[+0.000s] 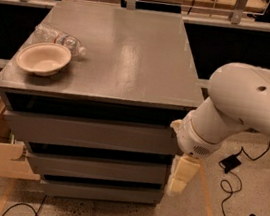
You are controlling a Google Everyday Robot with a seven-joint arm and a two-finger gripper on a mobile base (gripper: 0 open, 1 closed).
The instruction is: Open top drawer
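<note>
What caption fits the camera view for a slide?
Gripper hangs by the right end of the top drawer; bowl and bottle sit on the grey cabinet.

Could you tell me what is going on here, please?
A white robot arm reaches down at the right front corner of a grey wooden cabinet. Its cream-coloured gripper hangs beside the right ends of the drawer fronts, lower than the wide grey top drawer, which does not look pulled out yet. On the cabinet top, at the left, sit a cream round bowl and a clear plastic bottle lying just behind it.
</note>
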